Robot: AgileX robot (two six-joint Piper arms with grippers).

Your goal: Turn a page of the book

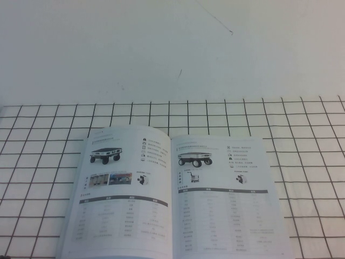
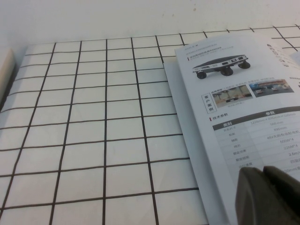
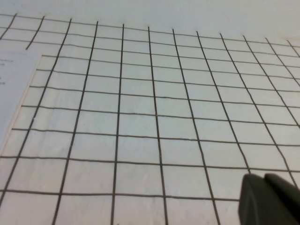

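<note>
The book (image 1: 175,197) lies open on the tabletop (image 1: 302,178), nearer the clenched left end effector (image 2: 262,174) than the clenched right end effector (image 3: 264,180).

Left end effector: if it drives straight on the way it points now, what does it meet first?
Probably the book: the shut left end effector hangs over its left-hand page. Depth is unclear.

The bench (image 1: 48,162) is covered in white with a grid of thin black lines, and its far edge meets a plain pale wall. An open book (image 1: 172,199) lies flat on it near the front edge, roughly in the middle. Both facing pages show a wheeled vehicle above a table of small text. The grid stays bare on either side of the book.
</note>
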